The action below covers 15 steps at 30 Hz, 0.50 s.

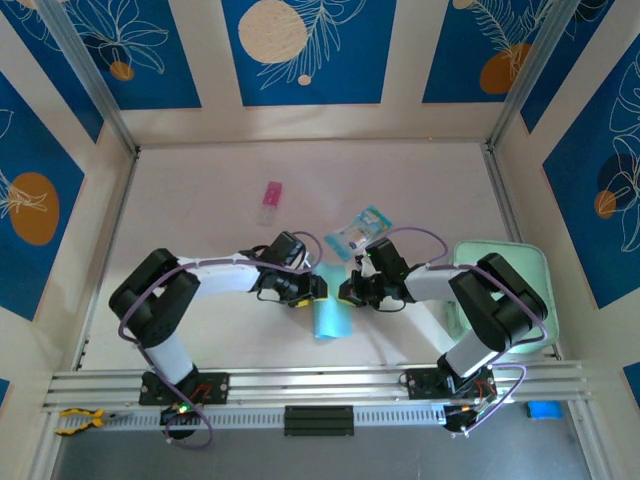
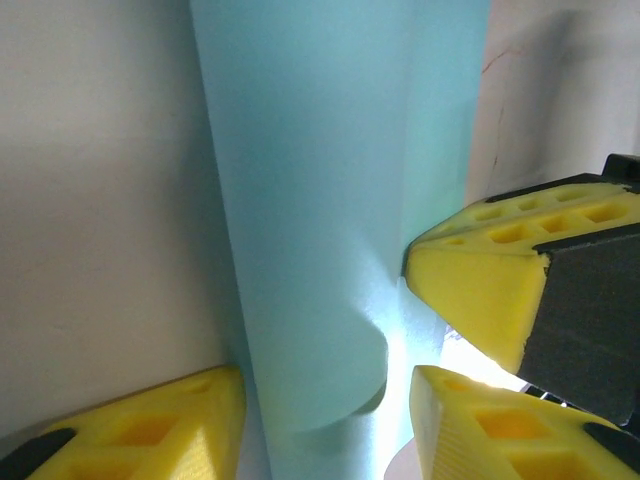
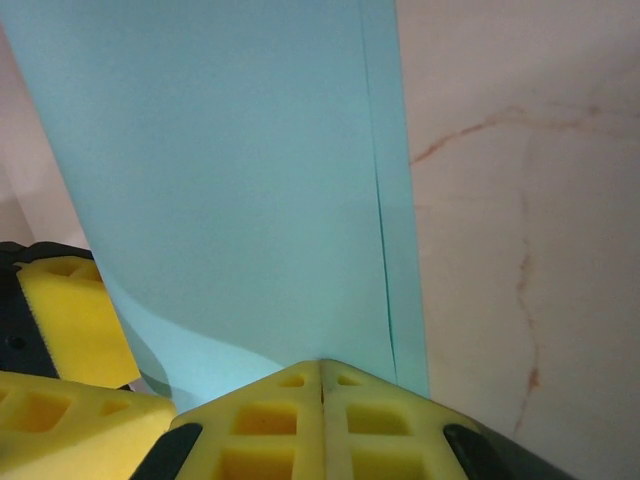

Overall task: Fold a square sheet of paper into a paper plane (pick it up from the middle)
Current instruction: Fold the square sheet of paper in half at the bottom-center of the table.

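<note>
Right end effector (image 3: 322, 368) tight on blue sheet (image 3: 230, 180).

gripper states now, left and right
Left gripper: open, straddling the square sheet of paper.
Right gripper: shut, at the sheet's near edge; whether it pinches it cannot be told.

Top camera fixed high above and behind the arm bases (image 1: 185, 385), looking down across the whole table (image 1: 200, 220), both wrist cameras very close, sighting along their own yellow fingers (image 3: 290, 430), facing each other, all three sharing the square sheet of paper (image 1: 330, 320).
</note>
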Tool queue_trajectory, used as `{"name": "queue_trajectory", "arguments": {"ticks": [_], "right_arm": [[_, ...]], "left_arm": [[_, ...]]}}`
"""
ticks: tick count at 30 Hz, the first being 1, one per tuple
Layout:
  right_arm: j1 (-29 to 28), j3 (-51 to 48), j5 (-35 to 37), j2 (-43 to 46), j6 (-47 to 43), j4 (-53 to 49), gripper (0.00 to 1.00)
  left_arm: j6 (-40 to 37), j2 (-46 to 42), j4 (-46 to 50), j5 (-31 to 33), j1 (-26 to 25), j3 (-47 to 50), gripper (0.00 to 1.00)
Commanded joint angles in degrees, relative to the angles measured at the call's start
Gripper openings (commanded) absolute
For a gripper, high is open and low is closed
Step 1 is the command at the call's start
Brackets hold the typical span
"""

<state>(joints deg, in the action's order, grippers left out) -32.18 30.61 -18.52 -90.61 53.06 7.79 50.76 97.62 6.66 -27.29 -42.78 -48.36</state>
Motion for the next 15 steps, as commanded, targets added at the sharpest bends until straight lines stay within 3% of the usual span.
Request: {"name": "queue_trajectory", "arguments": {"ticks": [1,8,12,15], "right_arm": [[-0.35,-2.47,1.13,-0.76,2.44,-3.58,0.04],[-0.14,-0.43,-0.74,2.04,5.15,-1.99,0.11],[0.70,2.41,1.64,7.08,6.26,-6.90,0.22],[1.35,3.39,6.29,13.15,5.07,-14.75,0.25]], "left_arm": [[0.52,1.41,-0.66,-0.91,0.24,0.79,0.45],[-2.64,3.04,5.62,3.94,0.10,-0.89,0.42],[-3.13,4.43,7.81,4.68,0.12,-1.92,0.42],[-3.47,4.60,8.72,5.18,0.13,-2.35,0.42]]}}
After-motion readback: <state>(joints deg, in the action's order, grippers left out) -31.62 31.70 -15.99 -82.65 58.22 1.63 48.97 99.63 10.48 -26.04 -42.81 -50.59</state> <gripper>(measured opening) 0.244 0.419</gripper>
